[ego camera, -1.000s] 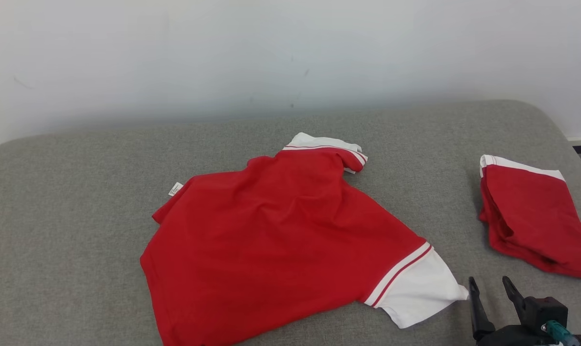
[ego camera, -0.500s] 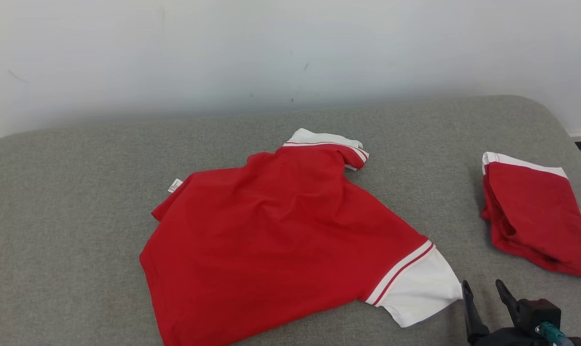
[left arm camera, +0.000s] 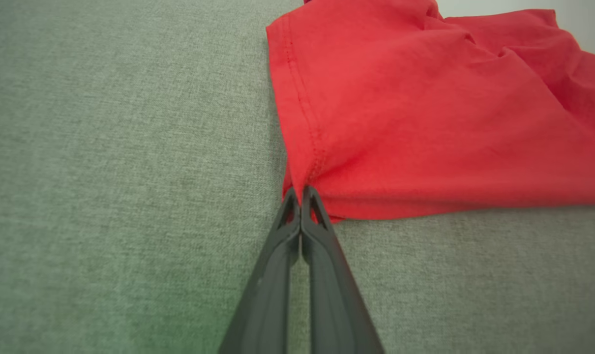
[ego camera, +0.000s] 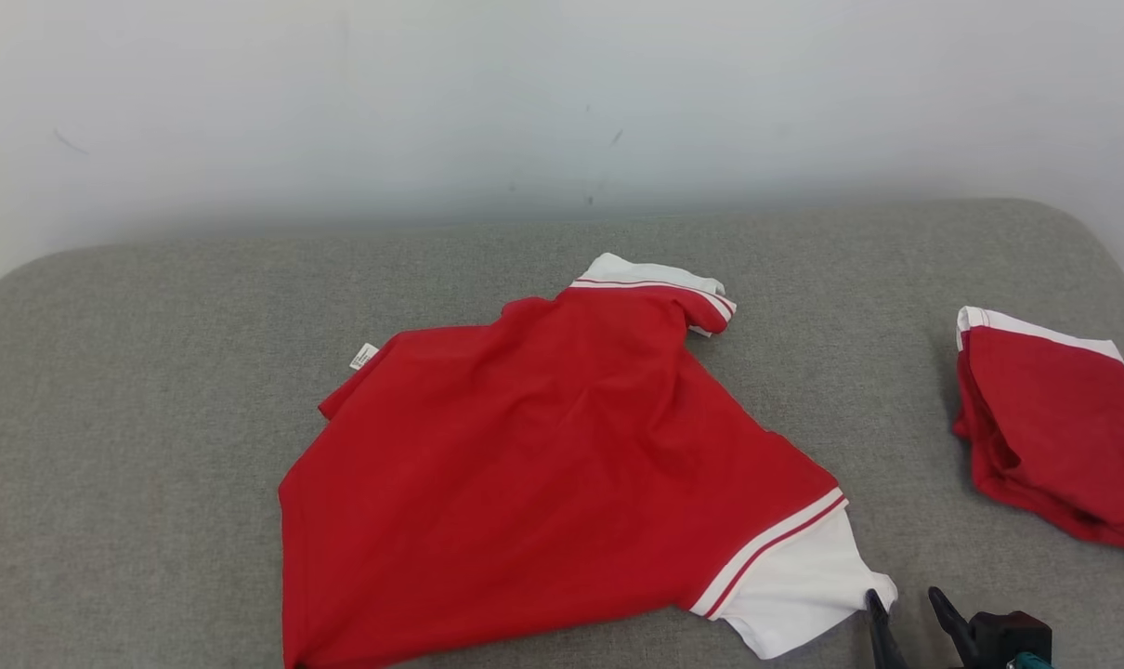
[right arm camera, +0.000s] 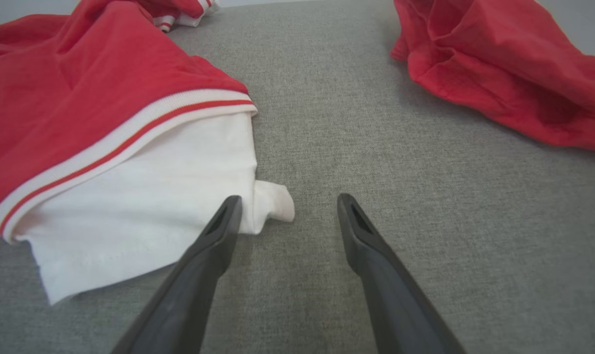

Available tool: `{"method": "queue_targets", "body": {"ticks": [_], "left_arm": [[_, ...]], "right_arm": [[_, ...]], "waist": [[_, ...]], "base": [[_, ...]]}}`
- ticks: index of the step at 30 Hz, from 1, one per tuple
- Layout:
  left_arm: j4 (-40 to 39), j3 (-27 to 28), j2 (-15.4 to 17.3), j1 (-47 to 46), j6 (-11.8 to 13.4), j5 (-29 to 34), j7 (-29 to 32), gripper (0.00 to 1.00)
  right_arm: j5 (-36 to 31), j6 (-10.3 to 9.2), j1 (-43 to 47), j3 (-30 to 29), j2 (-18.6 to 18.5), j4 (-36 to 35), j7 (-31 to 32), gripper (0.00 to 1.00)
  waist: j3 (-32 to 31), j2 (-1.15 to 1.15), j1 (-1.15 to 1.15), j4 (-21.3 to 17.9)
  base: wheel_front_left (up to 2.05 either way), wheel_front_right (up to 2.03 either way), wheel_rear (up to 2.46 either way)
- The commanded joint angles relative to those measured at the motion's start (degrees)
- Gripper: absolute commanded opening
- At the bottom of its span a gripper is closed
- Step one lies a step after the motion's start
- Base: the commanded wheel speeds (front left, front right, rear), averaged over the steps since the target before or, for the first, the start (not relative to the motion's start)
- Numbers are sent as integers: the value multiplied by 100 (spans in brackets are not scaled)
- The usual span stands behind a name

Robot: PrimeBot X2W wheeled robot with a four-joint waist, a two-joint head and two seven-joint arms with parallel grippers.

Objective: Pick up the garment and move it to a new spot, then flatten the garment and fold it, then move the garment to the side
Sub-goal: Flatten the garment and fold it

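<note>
The garment (ego camera: pixel 543 474) is a red polo shirt with a white collar and a white sleeve, lying spread on the grey cushion (ego camera: pixel 153 372). In the left wrist view my left gripper (left arm camera: pixel 300 191) is shut, its tips pinching the puckered hem corner of the garment (left arm camera: pixel 401 123). Low at the right of the head view stands my right gripper (ego camera: pixel 906 609), open. Its fingers straddle bare cushion beside the white sleeve (right arm camera: pixel 169 206), the left fingertip (right arm camera: pixel 226 216) lying over the sleeve's corner tip.
A second red piece with a white band (ego camera: pixel 1054 427) lies folded at the cushion's right end, and its edge (right arm camera: pixel 499 73) is in the right wrist view. A pale wall (ego camera: pixel 525 102) rises behind. Bare cushion stretches to the left (left arm camera: pixel 105 172).
The head camera has shifted a little. My left gripper has gone from open to shut. The right gripper has come closer to the white sleeve's tip, staying open.
</note>
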Motion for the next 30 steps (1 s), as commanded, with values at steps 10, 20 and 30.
{"method": "queue_targets", "body": {"ticks": [10,20,30], "left_arm": [[11,-91,6,157,-22,-75,0,0],[-23,-178,6,76,-18,-127,0,0],[-40,-243,6,113,-37,-136,1,0]], "right_arm": [[-98,-8,-23,364,-143,-238,2,100],[105,-8,-107,853,-220,-6,2,100],[363,-8,-194,1047,-234,229,2,30]], "waist": [[-25,0,0,65],[0,0,0,54],[-18,0,0,117]], "base": [[0,0,0],[0,0,0],[0,0,0]]}}
